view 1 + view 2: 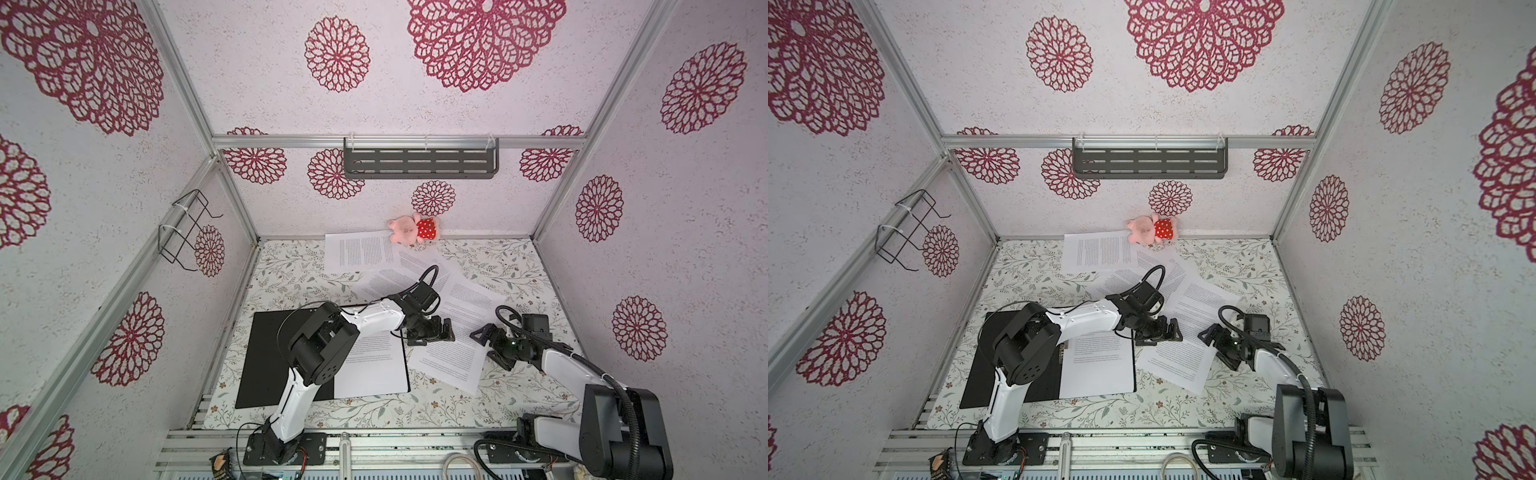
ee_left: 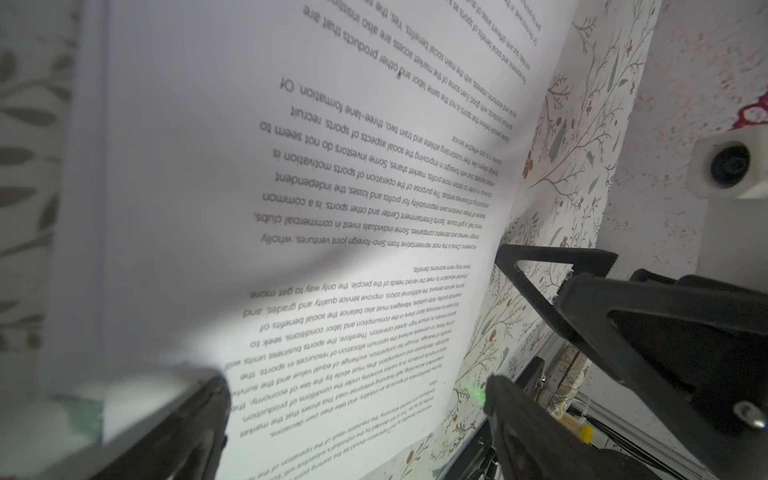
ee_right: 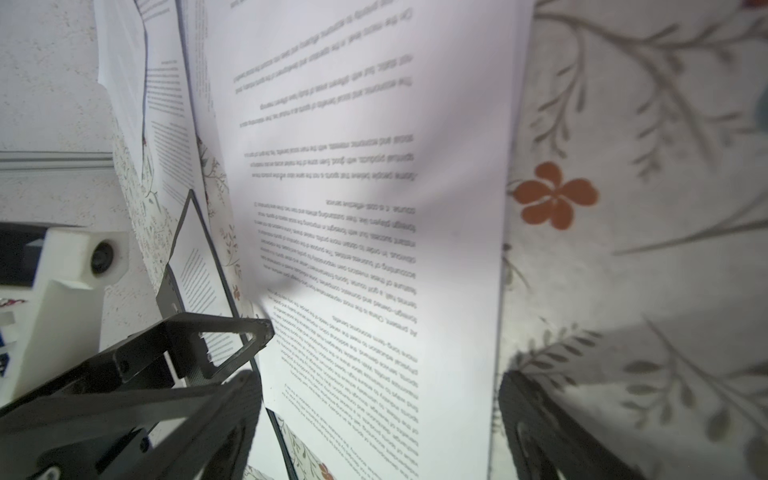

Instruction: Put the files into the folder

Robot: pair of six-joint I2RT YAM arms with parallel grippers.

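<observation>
Folder (image 1: 266, 357): open flat on the mat (image 1: 291, 282), black inside up.
Filed sheet (image 1: 370, 370): lies on the folder's right half.
Loose sheet (image 1: 449, 357): flat and tilted, just right of the folder.
Other sheets (image 1: 469, 299): behind the folder, overlapping; the farthest (image 1: 361, 253) has a corner under a pig toy (image 1: 411, 228).
Left claw (image 1: 440, 334): jaws apart, empty, by the folder's far right corner.
Right claw (image 1: 488, 351): jaws wide apart, gripping nothing, at the loose sheet's edge away from the folder; I cannot tell if it touches the paper.
</observation>
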